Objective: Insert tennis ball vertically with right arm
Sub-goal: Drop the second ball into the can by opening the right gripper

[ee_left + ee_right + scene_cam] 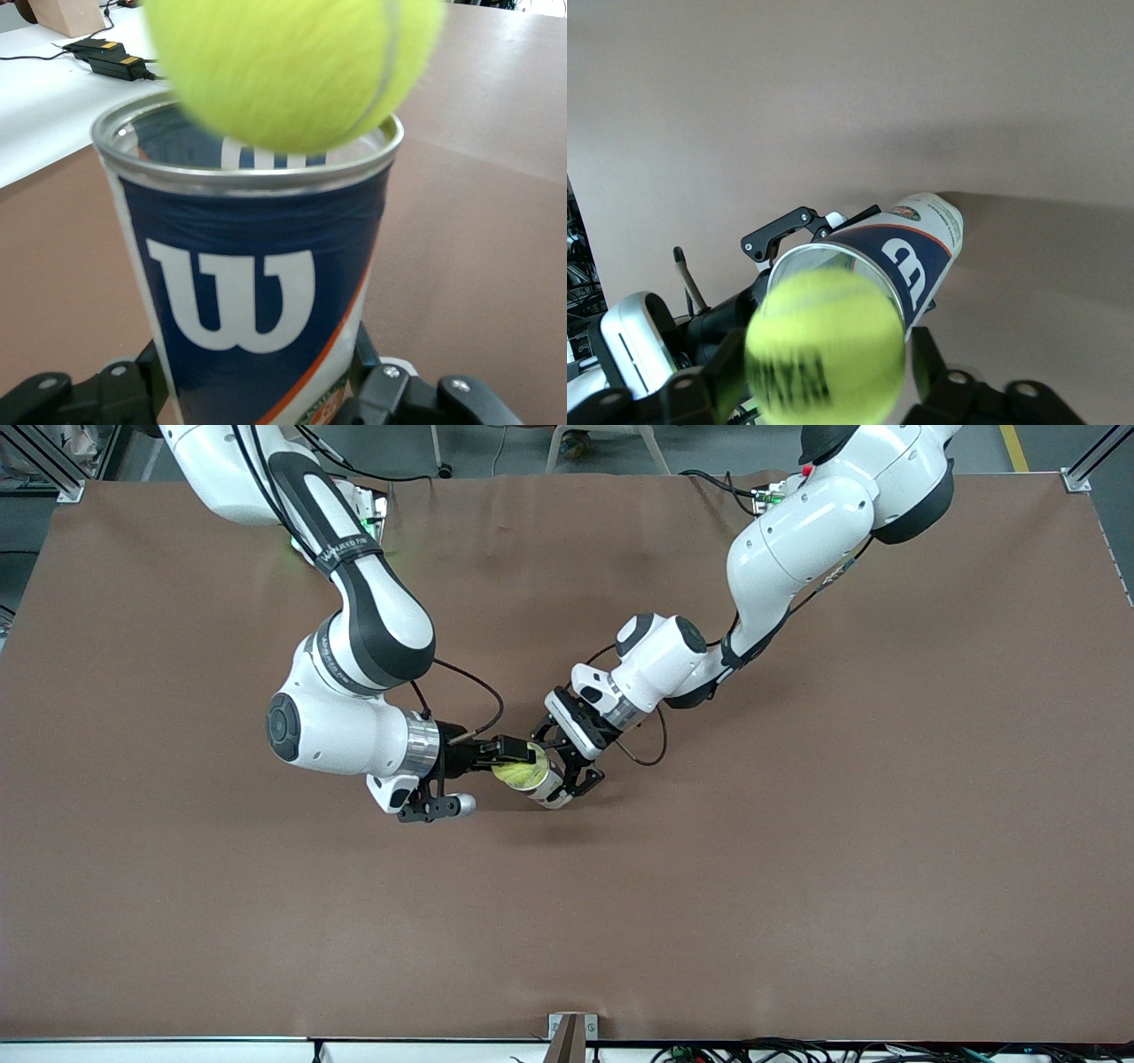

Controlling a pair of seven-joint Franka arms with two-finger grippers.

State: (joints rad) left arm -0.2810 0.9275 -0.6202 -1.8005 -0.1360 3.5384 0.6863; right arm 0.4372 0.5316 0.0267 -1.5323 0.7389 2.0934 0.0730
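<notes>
Reaching in from the right arm's end of the table and hovering directly over the can's open mouth: the right gripper [507,758], fingers [700,390] standing spread wider than the ball, clear of it on both sides in the right wrist view. Sitting right at that mouth: the tennis ball [521,772], yellow-green, its underside dipping just inside the silver rim in the left wrist view [292,62], with nothing pressing on its flanks there. Tilted under the ball, mouth slanting up: the can [545,786], a dark blue tube with a white W logo and an orange stripe [252,292]. Clamping the can from both sides near its lower half: the left gripper [565,763], fingers [376,381] set against the blue wall. Lying beneath all of it: the brown table [797,886], catching the can's shadow in the right wrist view. Hanging clear of the tabletop: the can's base.
</notes>
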